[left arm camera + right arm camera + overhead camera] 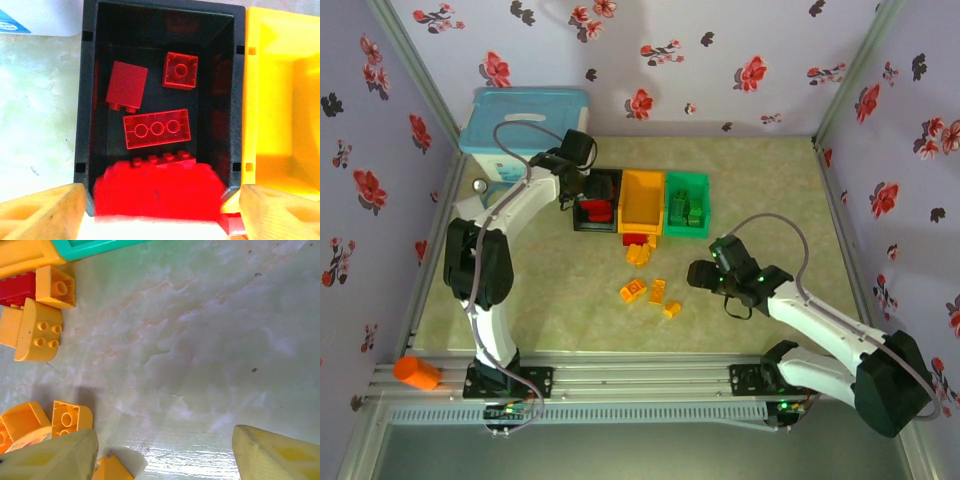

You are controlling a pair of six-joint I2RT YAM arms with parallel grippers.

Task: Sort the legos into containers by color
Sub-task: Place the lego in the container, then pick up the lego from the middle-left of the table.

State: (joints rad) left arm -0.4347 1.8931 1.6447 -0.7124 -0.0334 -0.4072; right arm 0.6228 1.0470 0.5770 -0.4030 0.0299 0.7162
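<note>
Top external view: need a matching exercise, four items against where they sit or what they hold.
1 black rectangular plastic bin
2 green rectangular plastic bin
3 orange plastic cylinder
4 white plastic box with light-blue lid

A back-left corner
B holds red studded bricks
C near-left corner
D holds green studded bricks

Pairs: 1-B, 2-D, 3-C, 4-A
</note>
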